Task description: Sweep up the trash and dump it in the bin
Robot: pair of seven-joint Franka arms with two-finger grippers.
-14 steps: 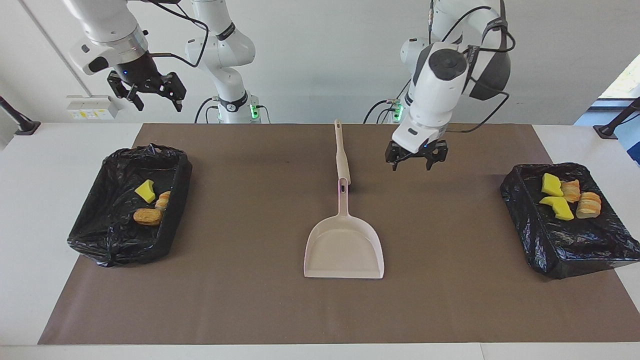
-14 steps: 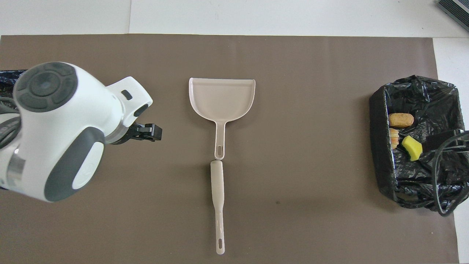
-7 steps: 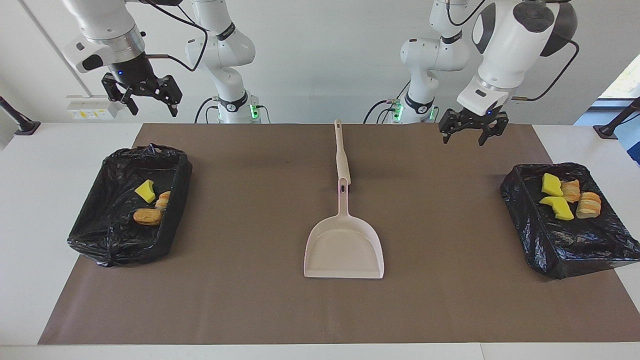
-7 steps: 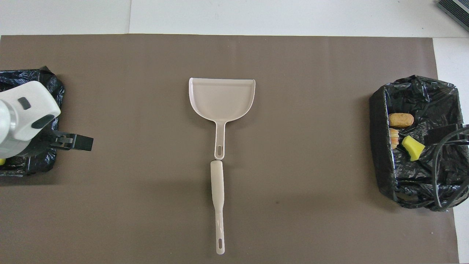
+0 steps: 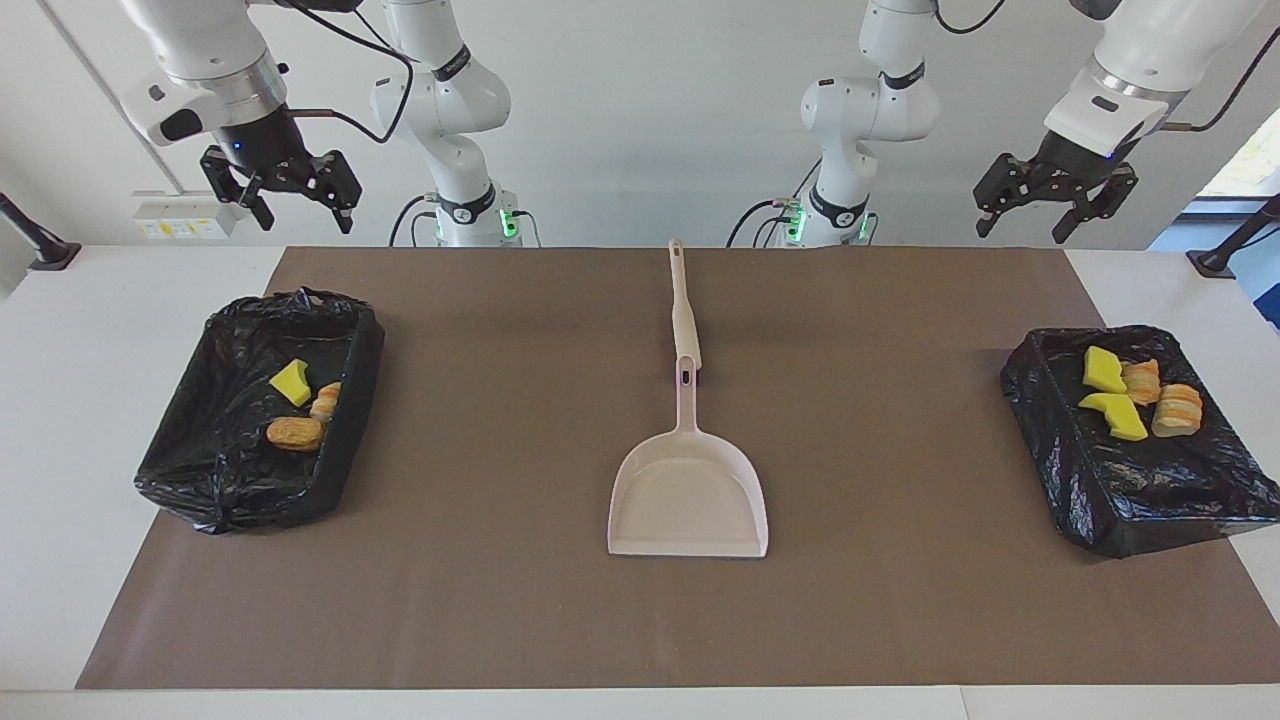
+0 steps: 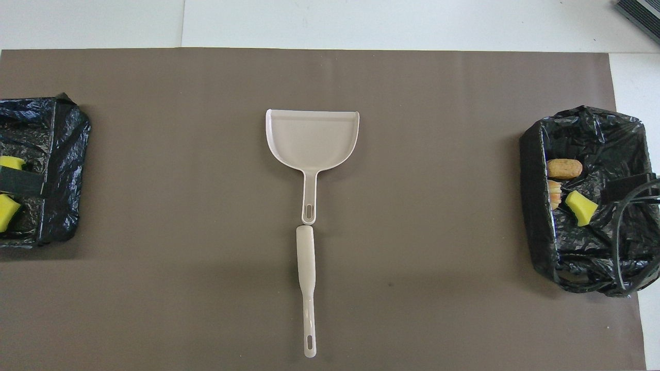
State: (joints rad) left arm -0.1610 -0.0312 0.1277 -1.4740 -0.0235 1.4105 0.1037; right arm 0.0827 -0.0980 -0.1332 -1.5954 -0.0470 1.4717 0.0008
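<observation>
Facing view shows left gripper [image 5: 1052, 205] and right gripper [image 5: 282, 195], both open, empty; overhead shows trash [image 6: 564, 168] in bin [image 6: 536, 206].

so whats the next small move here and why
Probably none beyond parking the arms. All seven scraps of trash already lie in the two black-lined bins, three in one and four in the other. The mat shows no scraps, and the dustpan and brush lie flat at mid-table. The left hand and right hand hang open, holding nothing.
</observation>
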